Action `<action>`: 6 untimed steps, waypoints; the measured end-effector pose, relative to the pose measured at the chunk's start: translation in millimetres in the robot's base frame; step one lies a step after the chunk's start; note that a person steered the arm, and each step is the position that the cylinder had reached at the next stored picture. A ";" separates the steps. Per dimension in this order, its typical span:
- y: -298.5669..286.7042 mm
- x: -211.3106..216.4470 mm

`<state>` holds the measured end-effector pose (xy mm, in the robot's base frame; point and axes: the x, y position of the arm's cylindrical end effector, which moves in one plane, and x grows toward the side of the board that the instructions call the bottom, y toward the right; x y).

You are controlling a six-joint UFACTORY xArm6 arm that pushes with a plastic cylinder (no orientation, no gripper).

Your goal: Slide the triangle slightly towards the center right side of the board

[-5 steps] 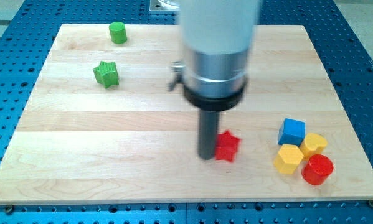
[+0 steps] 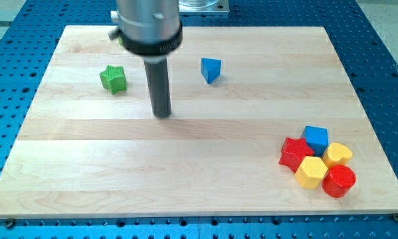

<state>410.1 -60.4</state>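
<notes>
The blue triangle lies on the wooden board in the upper middle. My tip rests on the board to the left of and below the triangle, apart from it by a clear gap. The rod rises to the arm's metal housing at the view's top. A green star sits left of my tip.
A cluster sits at the lower right: red star, blue cube, yellow hexagon, yellow heart-like block and red cylinder. The arm housing hides the board's upper left area.
My tip has moved from beside the red star up and to the left. The red star now sits against the lower-right cluster. The blue triangle is now uncovered; the green cylinder is hidden.
</notes>
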 end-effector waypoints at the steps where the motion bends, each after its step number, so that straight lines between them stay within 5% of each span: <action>1: 34.4 -80.2; 2: 67.8 -73.6; 3: 129.8 -4.4; 4: 126.3 -16.9; 5: 100.8 -74.5; 6: 161.4 -70.4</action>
